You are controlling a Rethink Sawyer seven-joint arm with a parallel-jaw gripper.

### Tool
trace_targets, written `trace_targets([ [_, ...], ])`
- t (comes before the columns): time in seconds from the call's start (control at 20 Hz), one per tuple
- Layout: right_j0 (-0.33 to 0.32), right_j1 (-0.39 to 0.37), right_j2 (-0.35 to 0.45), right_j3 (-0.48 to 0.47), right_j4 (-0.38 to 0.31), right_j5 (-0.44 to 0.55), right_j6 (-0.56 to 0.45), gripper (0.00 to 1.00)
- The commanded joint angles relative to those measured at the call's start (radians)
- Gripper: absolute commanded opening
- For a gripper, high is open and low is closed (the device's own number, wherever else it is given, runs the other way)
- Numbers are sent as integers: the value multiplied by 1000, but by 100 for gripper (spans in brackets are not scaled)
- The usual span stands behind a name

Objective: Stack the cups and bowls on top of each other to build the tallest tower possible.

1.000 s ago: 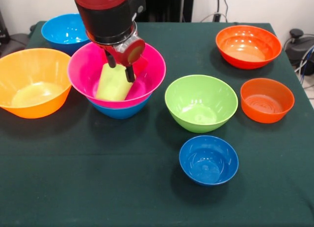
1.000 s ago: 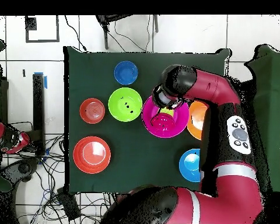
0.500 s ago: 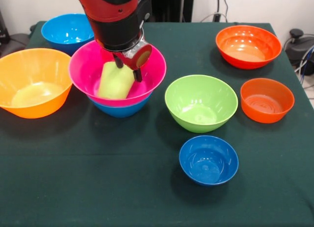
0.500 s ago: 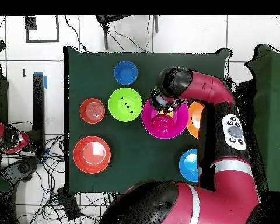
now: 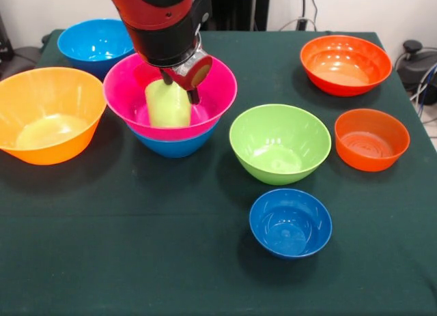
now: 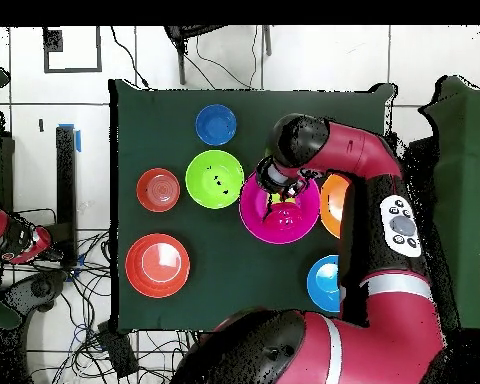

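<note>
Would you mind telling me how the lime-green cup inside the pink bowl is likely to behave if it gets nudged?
The cup looks taller than wide and stands on the curved floor of the pink bowl, so it would probably tip easily. Its glossy plastic suggests it is light, stiff and somewhat slippery. The gripper is at its top; once tipped, it would likely roll against the bowl's wall.

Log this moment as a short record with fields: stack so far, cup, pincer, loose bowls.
stack so far: pink bowl nested in a blue bowl
cup: lime cup inside the pink bowl, about upright
pincer: pincer at the cup's top; grip state unclear
loose bowls: large orange bowl, blue bowl at the back, green bowl, small blue bowl, two red-orange bowls
</note>
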State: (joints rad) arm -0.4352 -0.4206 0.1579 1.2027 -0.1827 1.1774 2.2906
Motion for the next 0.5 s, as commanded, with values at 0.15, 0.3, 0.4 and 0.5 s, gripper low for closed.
trace_targets([
  [0.15,13,56,70,1,-89,64,-236,100],
  [0.3,24,59,73,-11,-85,66,-221,100],
  [0.4,33,67,75,-33,-83,74,-211,100],
  [0.5,43,78,76,-60,-85,80,-205,100],
])
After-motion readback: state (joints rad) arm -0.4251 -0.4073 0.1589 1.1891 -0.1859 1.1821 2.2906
